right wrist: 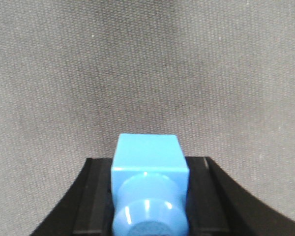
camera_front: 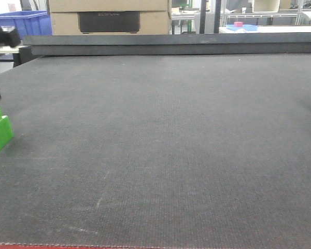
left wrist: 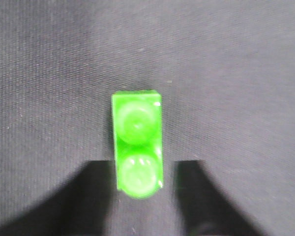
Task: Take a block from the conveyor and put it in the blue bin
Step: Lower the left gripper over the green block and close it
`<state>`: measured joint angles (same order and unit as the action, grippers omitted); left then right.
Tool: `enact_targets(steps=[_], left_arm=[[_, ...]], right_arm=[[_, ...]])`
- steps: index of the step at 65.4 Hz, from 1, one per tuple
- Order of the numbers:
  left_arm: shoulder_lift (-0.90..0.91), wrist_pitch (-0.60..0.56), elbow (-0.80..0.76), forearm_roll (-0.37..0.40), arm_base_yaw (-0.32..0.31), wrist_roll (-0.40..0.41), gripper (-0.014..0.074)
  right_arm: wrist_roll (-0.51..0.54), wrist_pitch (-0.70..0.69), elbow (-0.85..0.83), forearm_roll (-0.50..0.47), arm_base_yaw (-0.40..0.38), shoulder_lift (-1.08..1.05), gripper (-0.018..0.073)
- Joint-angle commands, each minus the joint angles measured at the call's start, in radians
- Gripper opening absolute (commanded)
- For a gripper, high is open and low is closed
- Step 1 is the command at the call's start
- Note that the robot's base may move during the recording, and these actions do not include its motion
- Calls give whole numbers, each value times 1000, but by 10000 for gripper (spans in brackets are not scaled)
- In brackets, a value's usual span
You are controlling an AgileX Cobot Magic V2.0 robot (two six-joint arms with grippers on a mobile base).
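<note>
Though the desk [camera_front: 171, 145] is wide, the blue bin [camera_front: 20, 22] stands beyond its far left corner. On the desk's left side the green block [left wrist: 136, 142] lies between the spread fingers of the left hand [left wrist: 143, 166] (light, stiff, glossy, probably slippery): squeeze its flat long sides. The right hand [right wrist: 147, 164] pinches a blue block [right wrist: 146, 155].

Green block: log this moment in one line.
green block: on belt | left gripper: open, flanking it | right gripper: shut on blue block
</note>
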<state>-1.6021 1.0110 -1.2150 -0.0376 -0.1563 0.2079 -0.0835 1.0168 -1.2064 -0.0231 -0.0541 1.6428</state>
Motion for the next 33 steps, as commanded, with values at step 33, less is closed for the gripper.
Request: enact_targets(steps=[33], left_arm=[[-148,-57,-6,-12,-6,82,121]], right_arm=[[5,0,-8,5,-4,-11,-160]])
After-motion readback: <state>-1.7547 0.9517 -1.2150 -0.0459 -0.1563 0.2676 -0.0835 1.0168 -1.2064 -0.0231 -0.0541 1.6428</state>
